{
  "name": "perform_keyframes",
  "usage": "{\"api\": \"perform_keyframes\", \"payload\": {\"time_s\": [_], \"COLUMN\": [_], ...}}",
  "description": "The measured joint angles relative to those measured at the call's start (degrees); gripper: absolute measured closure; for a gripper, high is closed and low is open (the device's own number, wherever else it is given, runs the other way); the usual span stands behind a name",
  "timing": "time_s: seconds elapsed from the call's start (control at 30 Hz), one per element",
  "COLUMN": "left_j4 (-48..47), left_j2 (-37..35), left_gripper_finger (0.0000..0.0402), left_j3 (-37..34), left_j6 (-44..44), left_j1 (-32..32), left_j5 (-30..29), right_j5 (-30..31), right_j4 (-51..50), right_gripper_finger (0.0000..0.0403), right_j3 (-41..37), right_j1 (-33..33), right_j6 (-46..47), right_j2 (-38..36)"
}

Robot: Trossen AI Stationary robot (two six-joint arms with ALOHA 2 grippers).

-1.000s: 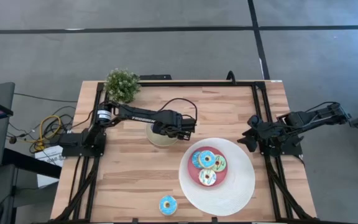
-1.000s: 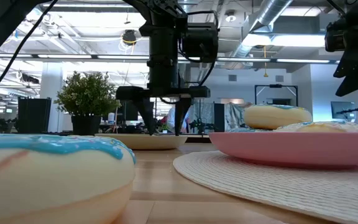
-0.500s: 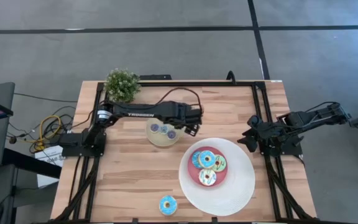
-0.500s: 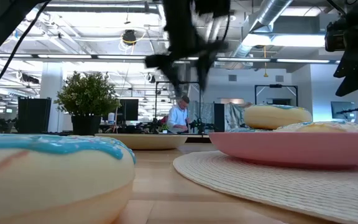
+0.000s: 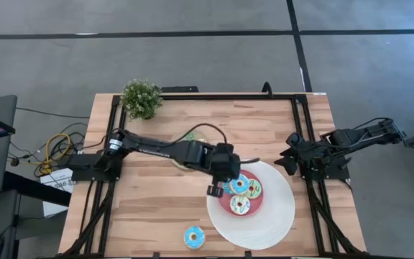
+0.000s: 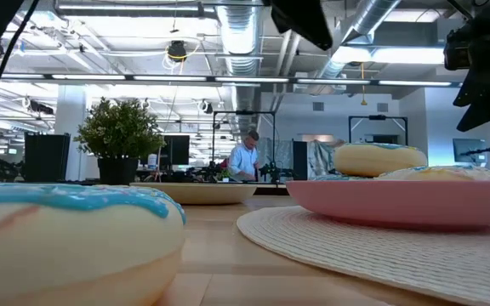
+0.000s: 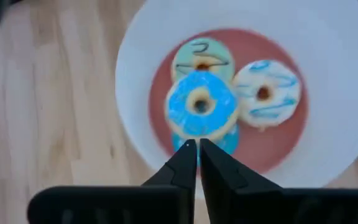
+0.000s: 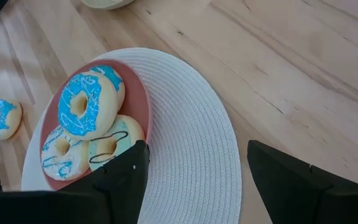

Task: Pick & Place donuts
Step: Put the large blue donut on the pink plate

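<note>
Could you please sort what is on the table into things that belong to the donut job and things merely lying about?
Part of the job:
- four iced donuts stacked on the pink-centred plate
- lone blue donut near the table's front edge
- left pincer, shut

Lying about:
- potted plant
- cables beside the table

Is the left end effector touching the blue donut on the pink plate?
No. In the left wrist view the shut left end effector overlaps the blue donut edge, but the low view shows it well above the donuts.
</note>
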Motion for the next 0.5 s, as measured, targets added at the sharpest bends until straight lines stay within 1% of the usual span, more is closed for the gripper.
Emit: {"api": "perform_keyframes", "payload": {"time_s": [0.07, 0.17, 0.2, 0.27, 0.33, 0.4, 0.5], "left_j4": [-1.0, -7.0, -7.9, -7.8, -4.0, 3.3, 15.1], "left_j2": [0.0, 0.1, 0.0, -1.4, -4.3, -9.0, -17.6], "left_gripper_finger": [0.0392, 0.0399, 0.04, 0.0401, 0.0401, 0.0401, 0.0401], "left_j3": [-1.0, -1.9, -2.4, -5.2, -10.3, -17.7, -32.3], "left_j6": [-1.9, -4.9, -5.7, -6.9, -6.9, -7.8, -12.0], "left_j1": [-0.8, -1.3, -1.6, -2.6, -4.0, -5.3, -7.2], "left_j5": [1.4, 5.4, 6.0, 5.3, 3.8, 2.9, 2.1], "right_j5": [0.7, 1.7, 1.7, 1.7, 1.6, 2.3, 6.0], "right_j4": [0.0, 0.1, 0.1, 0.7, 3.3, 8.8, 22.5], "right_gripper_finger": [0.0143, 0.0143, 0.0143, 0.0143, 0.0143, 0.0143, 0.0143], "right_j3": [0.0, 0.0, 0.0, 0.0, 0.0, 0.0, 0.0], "right_j1": [-0.1, -0.1, -0.1, -0.1, 0.1, 0.5, 1.5], "right_j6": [0.3, 5.0, 6.6, 8.3, 9.6, 9.8, 8.0], "right_j2": [0.0, 0.0, 0.0, 0.0, 0.0, 0.4, 2.4]}}
